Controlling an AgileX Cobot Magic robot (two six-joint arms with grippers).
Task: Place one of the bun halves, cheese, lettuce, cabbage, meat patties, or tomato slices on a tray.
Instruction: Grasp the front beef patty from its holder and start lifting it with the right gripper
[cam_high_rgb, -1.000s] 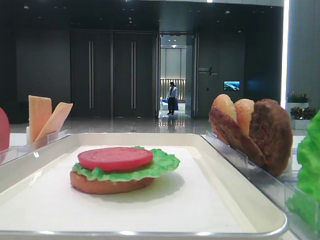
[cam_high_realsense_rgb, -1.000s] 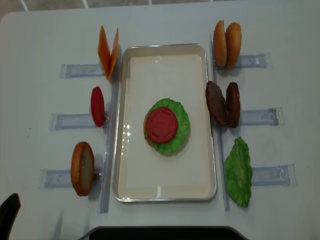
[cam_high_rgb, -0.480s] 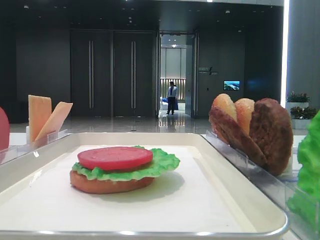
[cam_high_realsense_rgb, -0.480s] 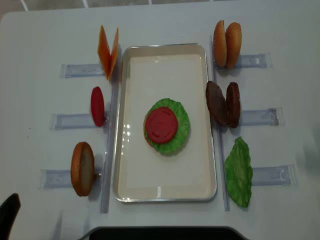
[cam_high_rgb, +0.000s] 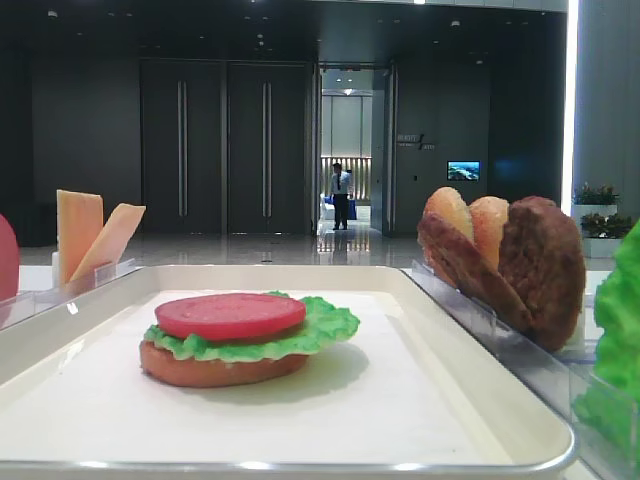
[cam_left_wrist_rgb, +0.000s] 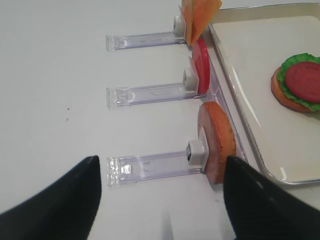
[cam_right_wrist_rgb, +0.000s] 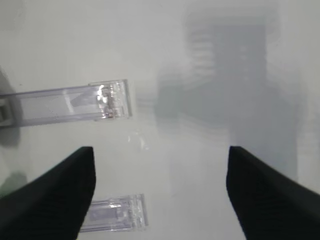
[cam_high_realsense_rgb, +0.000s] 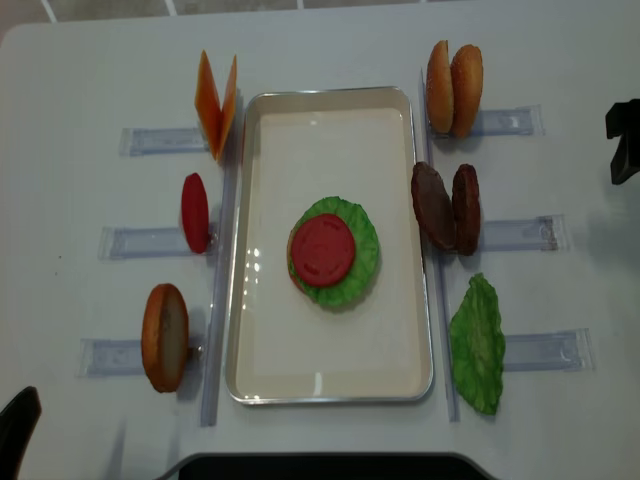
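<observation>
Tray (cam_high_realsense_rgb: 250, 250): we see it at the table's centre, holding a stack of bun half, lettuce (cam_high_realsense_rgb: 362, 240) and tomato slice (cam_high_realsense_rgb: 323, 249).
Right gripper (cam_right_wrist_rgb: 160, 195): jaws spread wide, nothing between them; it hangs above bare table near the outer ends of two clear racks (cam_right_wrist_rgb: 70, 104), well apart from the food.
Left gripper (cam_left_wrist_rgb: 160, 200): jaws wide apart and empty, just short of the nearest left rack, which holds a bun half (cam_left_wrist_rgb: 216, 141) upright.
Patties (cam_high_realsense_rgb: 447, 208): two stand on edge in the middle right rack, leaning apart at the top, just beside the tray rim.
Buns, right (cam_high_realsense_rgb: 453, 88): two on edge in the far right rack.
Cheese (cam_high_realsense_rgb: 217, 103): two slices splayed in a V in the far left rack.
Likely next step: we judge a patty the natural next layer, with the right arm nearest.
Risk, double pick: the patties touch, so jaws closing from above may take both or knock one off the rack.
Risk, rack shift: the racks look light; a low approach may push one against the tray.
Risk, stack upset: a patty released off-centre or tilted may slide the tomato slice off the lettuce.
Risk, rim strike: the rim is raised; a low carry may clip it.
</observation>
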